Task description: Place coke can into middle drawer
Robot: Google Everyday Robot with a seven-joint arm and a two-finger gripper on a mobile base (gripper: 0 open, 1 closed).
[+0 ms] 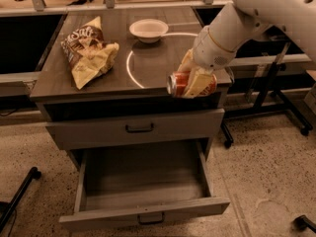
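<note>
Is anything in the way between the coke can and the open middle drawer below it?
Nothing visible. The claw holds the coke can at the countertop's front right edge. The middle drawer is pulled out below with no contents showing, and the upper drawer is closed, so it does not overhang the path.

Cream-yellow pincer (195, 83) at front right edge of grey-brown wood-grain surface (59, 80), clamped on red-orange coke can (179, 82) with silver end. Far left of pincer: brown-and-yellow chip bag (89, 51), pale lettering. Behind, to its left: white bowl (148, 29). Below: grey middle drawer (113, 219), dark handle.
</note>
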